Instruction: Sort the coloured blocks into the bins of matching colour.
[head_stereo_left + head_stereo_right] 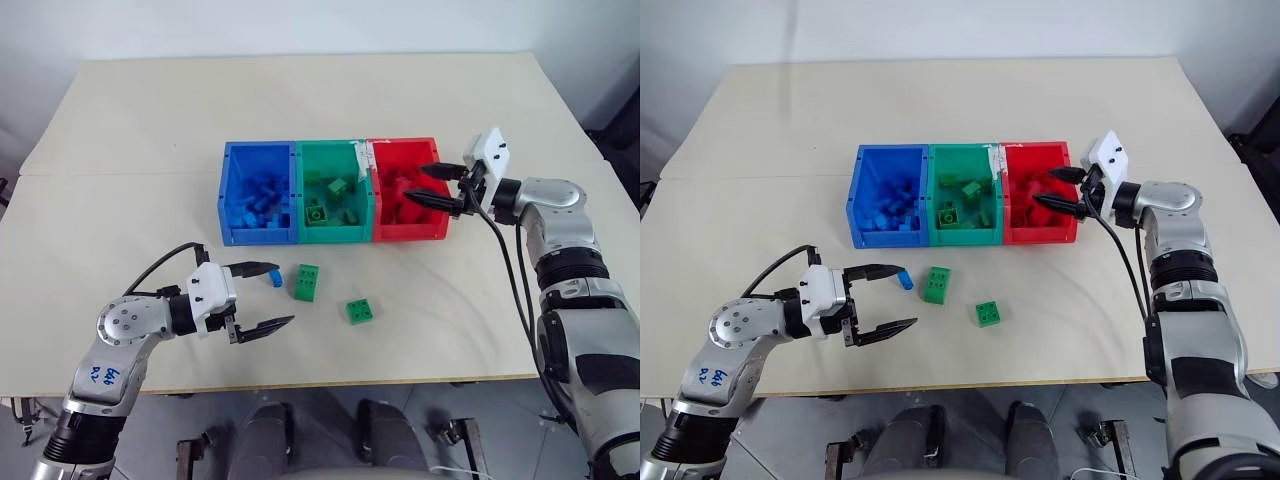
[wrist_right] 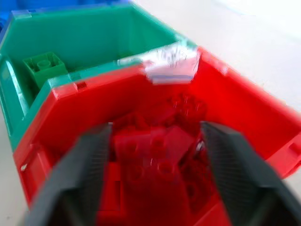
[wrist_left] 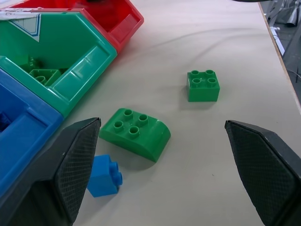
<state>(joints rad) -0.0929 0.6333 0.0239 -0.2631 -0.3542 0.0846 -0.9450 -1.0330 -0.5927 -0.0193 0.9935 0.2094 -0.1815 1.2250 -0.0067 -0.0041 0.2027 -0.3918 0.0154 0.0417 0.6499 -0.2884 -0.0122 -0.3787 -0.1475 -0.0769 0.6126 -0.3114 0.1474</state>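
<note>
Over the right end of the red open-top plastic bin (image 1: 408, 232), the right gripper (image 1: 428, 186) hangs with its two black fingers parted and nothing between them; red studded bricks (image 2: 160, 150) lie piled in the bin beneath. Nearer the table's front edge, the left gripper (image 1: 268, 297) has its fingers spread wide and empty, pointing toward the loose pieces. A tiny blue studded brick (image 1: 276, 278) sits just beside one fingertip. Next comes a longer green rounded brick (image 1: 306, 282), its long axis running roughly toward the green bin (image 1: 335, 236). A square green brick (image 1: 361, 310) lies further right. Blue bricks (image 1: 262, 200) fill the blue bin (image 1: 258, 236).
</note>
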